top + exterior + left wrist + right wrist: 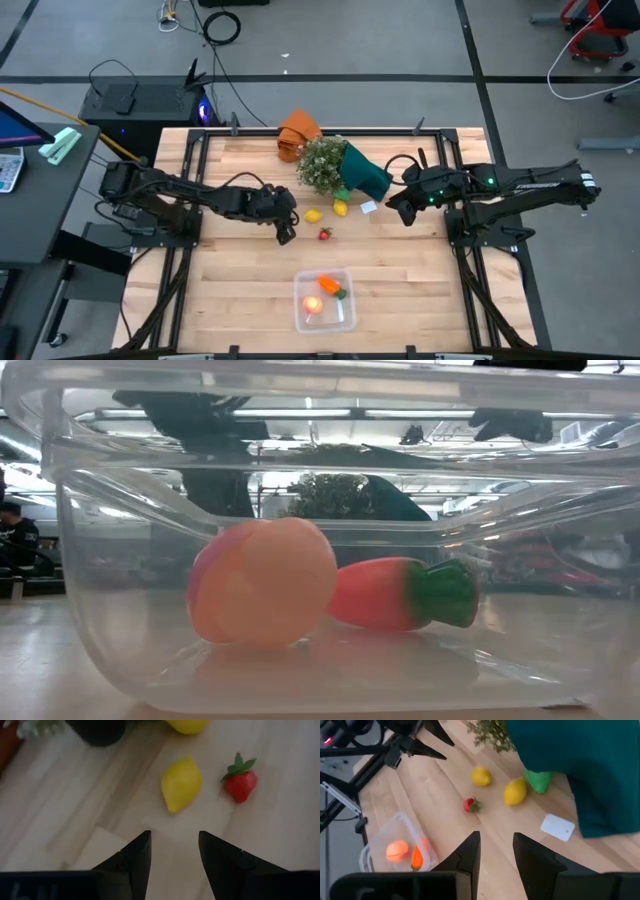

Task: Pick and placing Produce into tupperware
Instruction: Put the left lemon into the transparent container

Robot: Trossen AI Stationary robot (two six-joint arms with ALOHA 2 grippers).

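Table (400, 270): pale wood planks, matt; tupperware (100, 560): clear glossy plastic, reflective walls. Peach (262, 582) smooth, matt; lemon (180, 783) slight sheen; orange cloth (297, 132) soft, crumpled.

Peach (313, 305) and carrot (331, 286) lie in the tupperware (345, 318); two lemons (313, 215) and a berry (324, 235) lie on the bench (240, 290) behind it

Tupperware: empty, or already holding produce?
Partly filled. The tupperware holds the peach and carrot; two lemons and the red berry lie outside on the table.
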